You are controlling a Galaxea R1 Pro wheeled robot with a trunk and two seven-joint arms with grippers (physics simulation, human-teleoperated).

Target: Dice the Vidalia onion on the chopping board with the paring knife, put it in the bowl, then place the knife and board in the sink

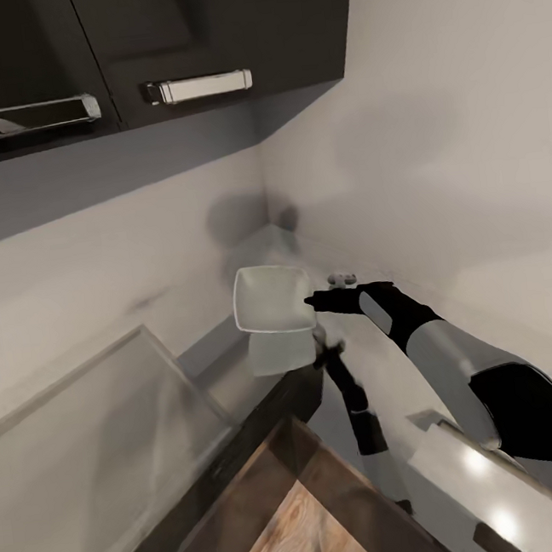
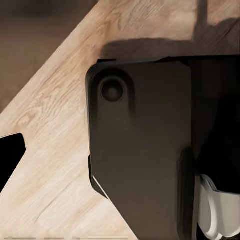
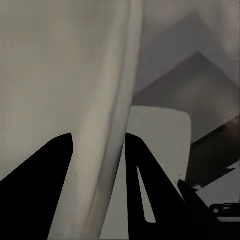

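Note:
The white squarish bowl (image 1: 268, 298) hangs tilted in the air near the wall corner, above the grey countertop (image 1: 233, 349), which shows its pale reflection. My right gripper (image 1: 313, 300) is shut on the bowl's near rim. In the right wrist view the white rim (image 3: 100, 100) runs between the two dark fingers of the right gripper (image 3: 97, 137). The brown wooden floor lies at the lower middle of the head view. It also lies below the left wrist camera. A dark fingertip (image 2: 11, 155) of my left gripper shows above it.
Dark wall cabinets with chrome handles (image 1: 199, 86) hang overhead. Pale walls meet in a corner behind the bowl. A pale, glassy rectangular panel (image 1: 98, 442) lies at the left. A light slab with bright highlights (image 1: 470, 477) sits at the lower right.

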